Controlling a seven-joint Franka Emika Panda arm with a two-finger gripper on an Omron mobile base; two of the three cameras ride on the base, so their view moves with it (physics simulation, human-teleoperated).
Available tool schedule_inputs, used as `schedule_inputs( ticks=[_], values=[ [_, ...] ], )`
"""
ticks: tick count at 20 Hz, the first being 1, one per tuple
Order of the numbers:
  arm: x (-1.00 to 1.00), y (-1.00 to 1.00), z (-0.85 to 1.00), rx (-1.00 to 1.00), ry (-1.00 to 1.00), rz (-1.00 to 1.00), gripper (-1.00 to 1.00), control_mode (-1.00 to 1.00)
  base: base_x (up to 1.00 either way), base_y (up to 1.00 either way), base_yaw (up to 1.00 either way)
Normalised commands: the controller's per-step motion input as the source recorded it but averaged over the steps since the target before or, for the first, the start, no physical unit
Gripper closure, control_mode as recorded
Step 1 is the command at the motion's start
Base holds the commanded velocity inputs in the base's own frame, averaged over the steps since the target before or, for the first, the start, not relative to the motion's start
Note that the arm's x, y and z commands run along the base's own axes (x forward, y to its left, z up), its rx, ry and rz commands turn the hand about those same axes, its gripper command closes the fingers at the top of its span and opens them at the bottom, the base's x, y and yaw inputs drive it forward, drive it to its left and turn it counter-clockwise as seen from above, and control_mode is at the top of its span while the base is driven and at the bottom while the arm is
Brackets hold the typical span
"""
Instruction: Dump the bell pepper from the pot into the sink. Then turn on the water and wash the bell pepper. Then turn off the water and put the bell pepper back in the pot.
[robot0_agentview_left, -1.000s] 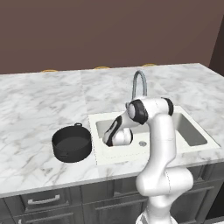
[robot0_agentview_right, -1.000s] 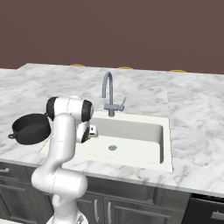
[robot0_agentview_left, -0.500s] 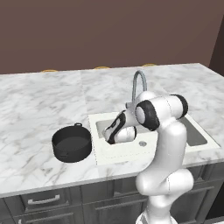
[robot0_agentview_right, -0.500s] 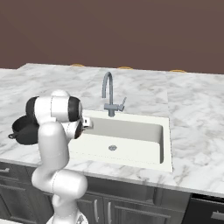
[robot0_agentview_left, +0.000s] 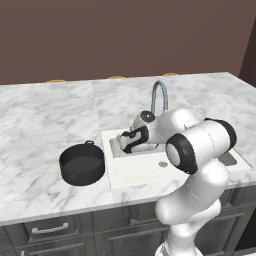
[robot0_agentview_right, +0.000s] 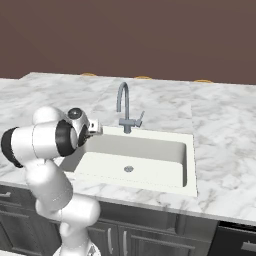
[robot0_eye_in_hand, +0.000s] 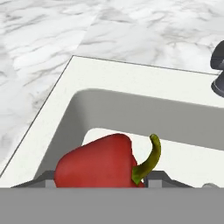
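Note:
The red bell pepper (robot0_eye_in_hand: 98, 164) with its green stem lies on its side between my gripper (robot0_eye_in_hand: 103, 180) tips, which are shut on it. In the left base view my gripper (robot0_agentview_left: 126, 144) hangs over the left end of the white sink (robot0_agentview_left: 120, 172), a little above the basin. From the right base camera the gripper (robot0_agentview_right: 95, 129) shows at the left rim of the sink (robot0_agentview_right: 150, 150). Below the pepper are the sink's (robot0_eye_in_hand: 65, 100) rim and inner wall. The black pot (robot0_agentview_left: 82, 164) stands upright on the marble counter left of the sink, apart from the gripper.
The curved metal faucet (robot0_agentview_left: 159, 97) rises at the back edge of the sink; it also stands in the right base view as a faucet (robot0_agentview_right: 122, 105) with a side lever. The drain (robot0_agentview_right: 128, 169) sits mid-basin. Marble counter (robot0_agentview_left: 40, 120) surrounds everything.
The arm's elbow has swung out toward the cameras. The hand has risen slightly and shifted toward the sink's left rim, still holding the pepper.

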Motion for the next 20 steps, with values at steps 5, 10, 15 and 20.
schedule_inputs(
  ticks=[5, 10, 15, 20],
  values=[
    [-0.16, -0.11, 1.0, 0.0, 0.0, 0.0, 1.0, -1.0, 0.0, 0.0, 0.0],
    [-0.78, 0.01, 0.93, 0.0, 0.0, 0.0, 1.0, -1.0, 0.0, 0.0, 0.0],
    [-0.99, 0.1, 0.69, 0.0, 0.0, 0.0, 1.0, -1.0, 0.0, 0.0, 0.0],
    [-0.78, 0.37, 0.39, 0.0, 0.04, 0.01, 1.0, -1.0, 0.0, 0.0, 0.0]
  ],
)
